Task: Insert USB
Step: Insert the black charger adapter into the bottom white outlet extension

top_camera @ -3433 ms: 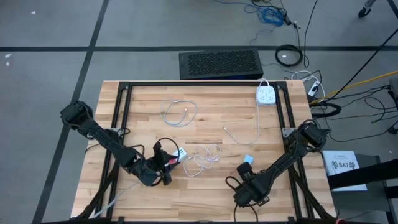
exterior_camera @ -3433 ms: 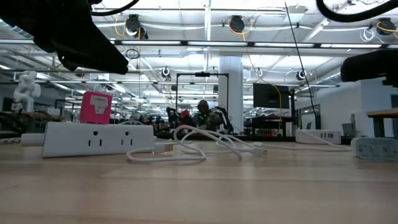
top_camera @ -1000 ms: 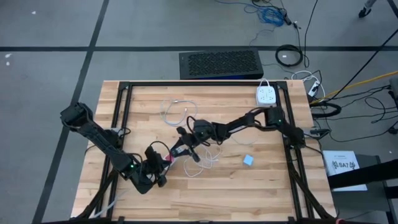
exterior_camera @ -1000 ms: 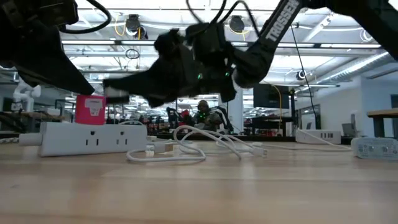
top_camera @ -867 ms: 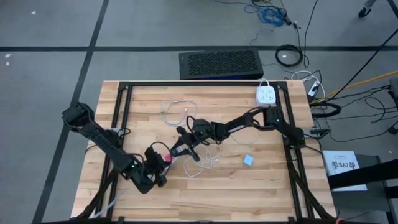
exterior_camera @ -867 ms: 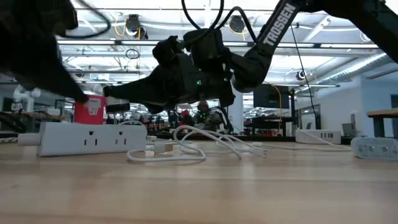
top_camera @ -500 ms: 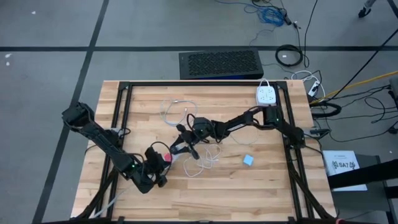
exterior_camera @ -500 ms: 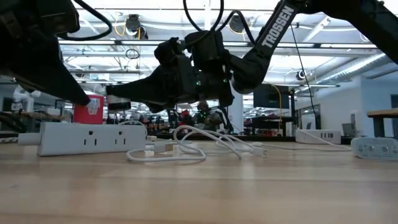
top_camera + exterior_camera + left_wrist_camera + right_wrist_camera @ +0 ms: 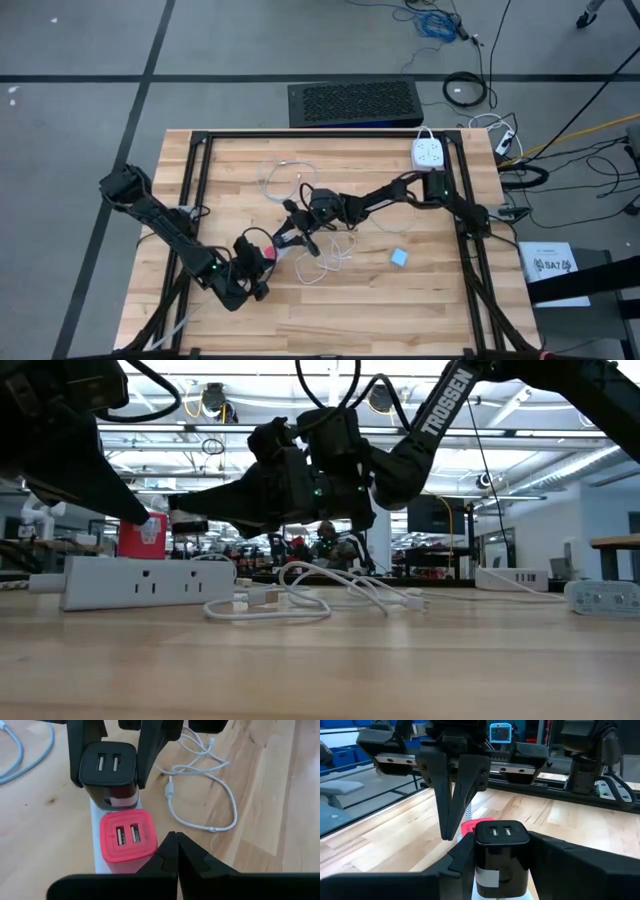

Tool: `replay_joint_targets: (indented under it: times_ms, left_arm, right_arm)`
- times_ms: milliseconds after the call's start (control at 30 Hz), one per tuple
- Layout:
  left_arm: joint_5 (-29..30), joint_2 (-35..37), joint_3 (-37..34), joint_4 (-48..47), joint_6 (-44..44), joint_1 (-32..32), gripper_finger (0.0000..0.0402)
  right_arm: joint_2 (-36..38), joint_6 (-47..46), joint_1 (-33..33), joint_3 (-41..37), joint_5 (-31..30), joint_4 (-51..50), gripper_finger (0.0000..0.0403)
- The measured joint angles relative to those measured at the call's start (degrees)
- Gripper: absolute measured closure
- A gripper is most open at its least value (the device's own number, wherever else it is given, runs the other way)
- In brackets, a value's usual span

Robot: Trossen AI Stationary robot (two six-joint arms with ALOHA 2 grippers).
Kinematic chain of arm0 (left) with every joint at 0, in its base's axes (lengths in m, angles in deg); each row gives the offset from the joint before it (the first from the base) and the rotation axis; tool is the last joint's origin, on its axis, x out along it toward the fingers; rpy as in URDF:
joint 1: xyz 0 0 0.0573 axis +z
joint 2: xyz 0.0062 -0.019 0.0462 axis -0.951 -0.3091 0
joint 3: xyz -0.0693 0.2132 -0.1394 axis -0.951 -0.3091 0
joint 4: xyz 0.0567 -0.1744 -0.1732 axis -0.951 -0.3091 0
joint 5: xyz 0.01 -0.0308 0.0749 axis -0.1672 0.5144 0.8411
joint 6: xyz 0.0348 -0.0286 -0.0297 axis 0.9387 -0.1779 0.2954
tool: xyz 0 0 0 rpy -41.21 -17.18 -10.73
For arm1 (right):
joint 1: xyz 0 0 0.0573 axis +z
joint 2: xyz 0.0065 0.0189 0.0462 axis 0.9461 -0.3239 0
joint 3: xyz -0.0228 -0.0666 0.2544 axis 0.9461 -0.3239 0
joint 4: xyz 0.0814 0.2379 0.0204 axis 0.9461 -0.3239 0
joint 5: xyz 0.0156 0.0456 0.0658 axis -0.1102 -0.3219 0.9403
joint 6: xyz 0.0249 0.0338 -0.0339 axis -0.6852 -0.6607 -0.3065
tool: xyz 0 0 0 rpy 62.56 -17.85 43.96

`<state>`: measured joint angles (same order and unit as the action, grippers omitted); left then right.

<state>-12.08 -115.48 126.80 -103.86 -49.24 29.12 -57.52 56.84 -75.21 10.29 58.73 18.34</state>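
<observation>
Right hand (image 9: 107,785) pinches the black charger (image 9: 108,767) over the power strip (image 9: 150,582); left hand (image 9: 175,851), pressed together, touches the red charger (image 9: 127,842).

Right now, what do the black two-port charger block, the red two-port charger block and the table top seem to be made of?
Black two-port charger block: probably plastic, smooth with a slight sheen on its face.
Red two-port charger block: likely matte plastic, even colour, rounded moulded edges.
Table top: wood, seemingly joined strips, with visible grain and seams and a light satin finish.
</observation>
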Motion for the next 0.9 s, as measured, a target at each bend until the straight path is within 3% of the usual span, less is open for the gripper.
replay_joint_targets:
  times_ms: [433, 900]
  left_arm:
    - [0.40, 0.04, 0.02, 0.13, -0.15, -0.78, 0.0402]
    - [1.11, 0.07, 0.02, 1.03, -0.48, -1.14, 0.0402]
  right_arm:
    - [-4.35, -5.52, -0.43, 4.32, 5.02, 0.46, 0.0286]
    - [-3.82, -0.09, -0.61, 4.56, 3.71, -7.13, 0.0286]
